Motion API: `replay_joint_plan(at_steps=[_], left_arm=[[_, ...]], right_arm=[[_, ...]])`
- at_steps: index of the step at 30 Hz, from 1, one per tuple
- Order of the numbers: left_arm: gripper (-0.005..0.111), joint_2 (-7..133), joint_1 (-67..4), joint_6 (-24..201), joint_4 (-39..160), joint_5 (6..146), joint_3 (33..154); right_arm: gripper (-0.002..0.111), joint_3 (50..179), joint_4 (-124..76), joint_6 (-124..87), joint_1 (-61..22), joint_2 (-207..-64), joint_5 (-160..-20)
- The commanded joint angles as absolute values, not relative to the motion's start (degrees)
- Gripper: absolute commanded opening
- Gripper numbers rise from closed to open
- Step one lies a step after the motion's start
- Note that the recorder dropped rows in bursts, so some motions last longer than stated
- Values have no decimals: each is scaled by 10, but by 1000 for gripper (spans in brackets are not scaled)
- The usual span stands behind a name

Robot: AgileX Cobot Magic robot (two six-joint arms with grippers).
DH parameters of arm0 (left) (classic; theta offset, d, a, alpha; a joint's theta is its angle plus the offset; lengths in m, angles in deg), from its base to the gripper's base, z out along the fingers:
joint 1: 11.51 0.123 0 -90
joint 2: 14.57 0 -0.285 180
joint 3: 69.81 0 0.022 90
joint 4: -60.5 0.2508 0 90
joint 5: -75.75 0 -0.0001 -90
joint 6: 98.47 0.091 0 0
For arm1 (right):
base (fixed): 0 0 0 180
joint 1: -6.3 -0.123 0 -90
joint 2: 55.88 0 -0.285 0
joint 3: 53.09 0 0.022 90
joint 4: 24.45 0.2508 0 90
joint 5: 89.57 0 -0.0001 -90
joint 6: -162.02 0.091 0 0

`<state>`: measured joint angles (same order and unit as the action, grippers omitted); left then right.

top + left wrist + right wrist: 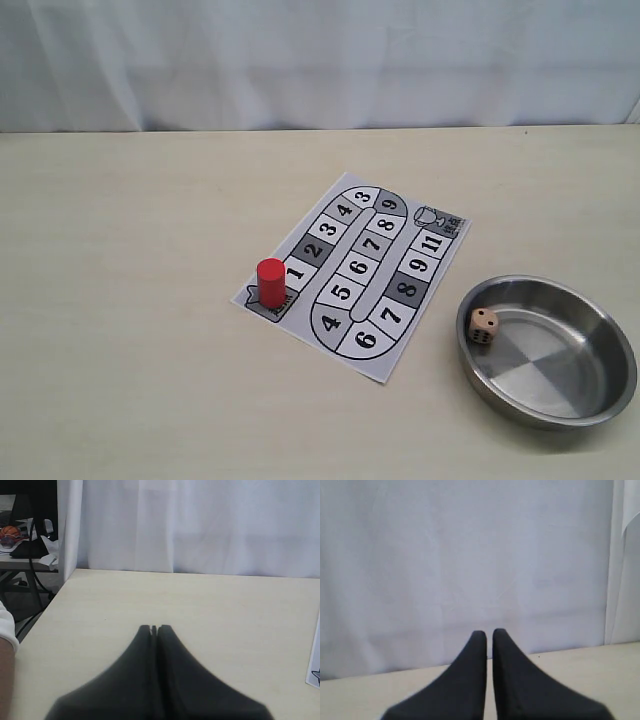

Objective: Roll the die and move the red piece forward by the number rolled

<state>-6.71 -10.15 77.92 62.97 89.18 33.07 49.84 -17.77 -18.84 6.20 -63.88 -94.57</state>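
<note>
The red piece [270, 282] stands upright on the start square of the paper game board [352, 268], next to square 1. The pale die [483, 326] lies inside the steel bowl [590, 398], against its left wall. Neither gripper shows in the exterior view. In the left wrist view my left gripper [154, 628] is shut with nothing in it, over bare table, and a corner of the board [315, 672] shows at the frame's edge. My right gripper [489, 633] is shut and empty too, facing the white curtain above the table's far edge.
A white curtain [320, 60] hangs behind the table. Past the table's left edge stand a desk with clutter [20, 542] and cables. A person's forearm in a white sleeve [5, 650] shows at that side.
</note>
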Motion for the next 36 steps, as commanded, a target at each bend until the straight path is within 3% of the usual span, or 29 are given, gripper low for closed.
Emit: replay_joint_plan(at_steps=[1,9,22,29,36], left_arm=[[0,-68,-102,778,629,891,330],[0,-68,-102,778,629,891,330],[0,-68,-102,778,630,888,330],[0,-68,-102,778,630,888,330],[0,-68,-102,778,629,888,330]], right_arm=[[4,526,-161,-183,62,-637,-943],[4,683,-163,-183,62,-637,-771],[5,833,-254,-217,62,-915,-670],[36,868,-228,-217,62,-1072,-669],[47,899,-214,-218,62,-1181,-663]])
